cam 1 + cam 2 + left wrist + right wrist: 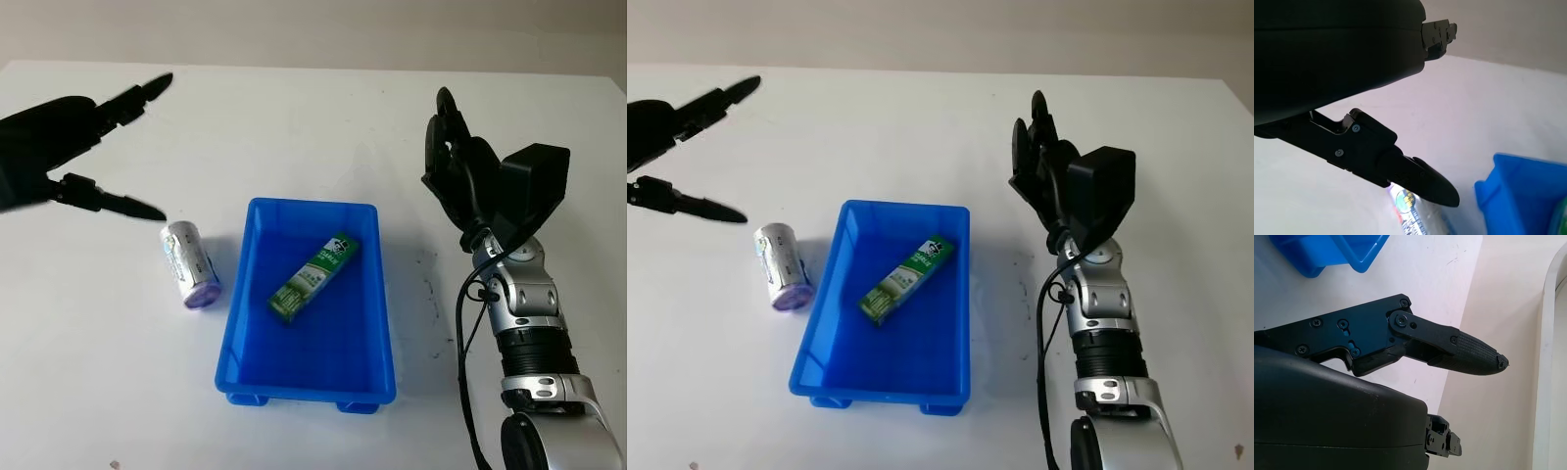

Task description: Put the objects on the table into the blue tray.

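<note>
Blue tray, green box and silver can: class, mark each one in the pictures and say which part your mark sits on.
blue tray (388,294), left eye view, on its right wall.
green box (313,278), left eye view, middle of its top face.
silver can (188,261), left eye view, middle of its side.

One blue tray (230,364) is counted on the one white table (294,108). One green box (315,277) is seen inside the tray, and one silver can (189,264) is seen lying beside it. Two black hands are counted, the left hand (69,147) and the right hand (458,166).
</note>
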{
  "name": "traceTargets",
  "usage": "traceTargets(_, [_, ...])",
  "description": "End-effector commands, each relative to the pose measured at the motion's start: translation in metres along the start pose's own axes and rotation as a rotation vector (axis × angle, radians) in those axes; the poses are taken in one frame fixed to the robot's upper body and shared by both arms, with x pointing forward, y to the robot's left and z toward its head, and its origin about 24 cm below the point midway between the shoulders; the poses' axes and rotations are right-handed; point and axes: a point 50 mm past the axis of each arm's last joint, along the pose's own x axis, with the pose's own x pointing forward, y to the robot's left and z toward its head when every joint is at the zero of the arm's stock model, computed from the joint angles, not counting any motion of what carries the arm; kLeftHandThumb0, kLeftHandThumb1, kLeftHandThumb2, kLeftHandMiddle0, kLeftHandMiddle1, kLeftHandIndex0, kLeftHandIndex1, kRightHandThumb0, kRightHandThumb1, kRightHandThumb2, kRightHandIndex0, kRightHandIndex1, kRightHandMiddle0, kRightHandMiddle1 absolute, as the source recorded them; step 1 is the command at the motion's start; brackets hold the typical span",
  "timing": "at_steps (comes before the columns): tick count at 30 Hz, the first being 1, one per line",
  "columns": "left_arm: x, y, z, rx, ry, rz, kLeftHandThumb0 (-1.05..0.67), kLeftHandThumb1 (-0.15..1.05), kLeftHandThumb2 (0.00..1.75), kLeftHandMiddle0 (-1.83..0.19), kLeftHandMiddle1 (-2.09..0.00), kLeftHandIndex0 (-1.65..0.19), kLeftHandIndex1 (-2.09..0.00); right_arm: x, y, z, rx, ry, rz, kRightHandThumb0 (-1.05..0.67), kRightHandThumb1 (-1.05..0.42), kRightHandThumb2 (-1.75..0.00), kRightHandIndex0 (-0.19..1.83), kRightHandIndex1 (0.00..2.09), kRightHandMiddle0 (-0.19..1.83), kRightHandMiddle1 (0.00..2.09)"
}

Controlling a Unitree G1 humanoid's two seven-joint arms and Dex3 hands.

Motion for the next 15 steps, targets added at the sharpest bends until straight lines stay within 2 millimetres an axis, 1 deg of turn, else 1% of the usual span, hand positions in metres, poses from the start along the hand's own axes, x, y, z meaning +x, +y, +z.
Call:
traceTargets(1, [0.000, -0.003, 0.003, 0.105, -0.019, -0.045, -0.66, 0.79, 0.04, 0.19, 0.00, 0.19, 0.00, 0.001, -0.004, 0.004, -0.001, -0.009, -0.005, -0.74, -1.05, -0.75, -0.19, 0.00, -0.19, 0.00])
traceTargets(5, [0.004, -0.011, 0.008, 0.278, -0.042, -0.102, -0.70, 0.81, 0.06, 0.19, -0.01, 0.18, -0.01, 0.001, -0.005, 0.004, 0.004, -0.008, -0.009, -0.74, -1.05, -0.75, -0.19, 0.00, -0.19, 0.00])
traceTargets(11, [0.012, -0.021, 0.015, 0.364, -0.091, -0.122, -0.60, 0.82, 0.05, 0.11, -0.07, 0.09, -0.07, 0.001, -0.006, 0.005, 0.003, -0.009, -0.009, -0.74, -1.05, -0.75, -0.19, 0.00, -0.19, 0.00])
traceTargets(15, [0.013, -0.027, 0.014, 0.413, -0.104, -0.130, -0.57, 0.82, 0.06, 0.07, -0.07, 0.06, -0.07, 0.000, -0.006, 0.006, 0.002, -0.012, -0.011, -0.74, -1.05, -0.75, -0.19, 0.00, -0.19, 0.00])
